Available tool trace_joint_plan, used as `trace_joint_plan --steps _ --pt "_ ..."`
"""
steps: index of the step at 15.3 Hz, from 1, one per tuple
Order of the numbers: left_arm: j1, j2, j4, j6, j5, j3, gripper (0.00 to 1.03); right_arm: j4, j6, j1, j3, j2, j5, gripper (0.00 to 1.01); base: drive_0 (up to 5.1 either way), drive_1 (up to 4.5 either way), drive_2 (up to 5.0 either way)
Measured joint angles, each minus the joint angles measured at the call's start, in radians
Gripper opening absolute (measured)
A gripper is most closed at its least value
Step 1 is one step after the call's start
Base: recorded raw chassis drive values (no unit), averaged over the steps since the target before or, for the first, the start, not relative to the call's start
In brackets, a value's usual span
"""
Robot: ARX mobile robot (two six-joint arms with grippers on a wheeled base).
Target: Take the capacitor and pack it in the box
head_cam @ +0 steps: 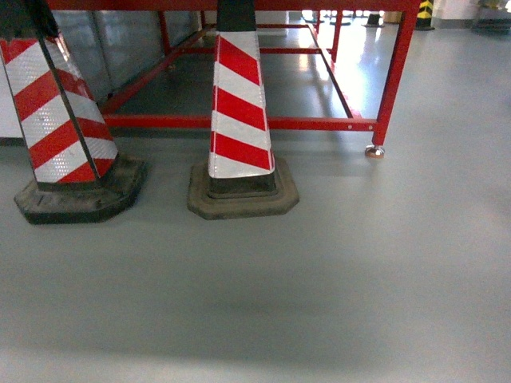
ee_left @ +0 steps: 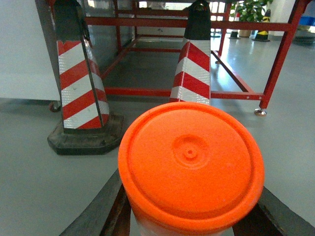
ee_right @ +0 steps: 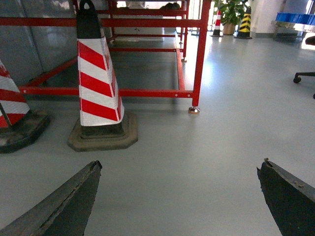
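Note:
The lower middle of the left wrist view is filled by the capacitor (ee_left: 191, 164), a cylinder with a round orange top and a pale body. My left gripper (ee_left: 192, 201) is shut on it, its dark fingers (ee_left: 106, 206) pressed against both sides, above the grey floor. My right gripper (ee_right: 180, 164) stands wide open with nothing between its fingers, only bare floor below. Neither gripper appears in the head view. The box is out of view in every frame.
Two red-and-white striped cones on black bases (head_cam: 239, 120) (head_cam: 60, 120) stand just ahead on the grey floor. Behind them is a red metal frame, its leg (head_cam: 397, 80) ending in a foot (head_cam: 374, 151). A chair base (ee_right: 305, 76) sits far right.

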Motion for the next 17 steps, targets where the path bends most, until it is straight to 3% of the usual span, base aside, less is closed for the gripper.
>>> trace_joint_plan --steps 17 --pt "0.0 0.0 0.002 0.0 0.0 0.0 0.44 0.002 0.0 0.0 0.0 0.0 0.003 0.98 0.0 4.0 -4.0"
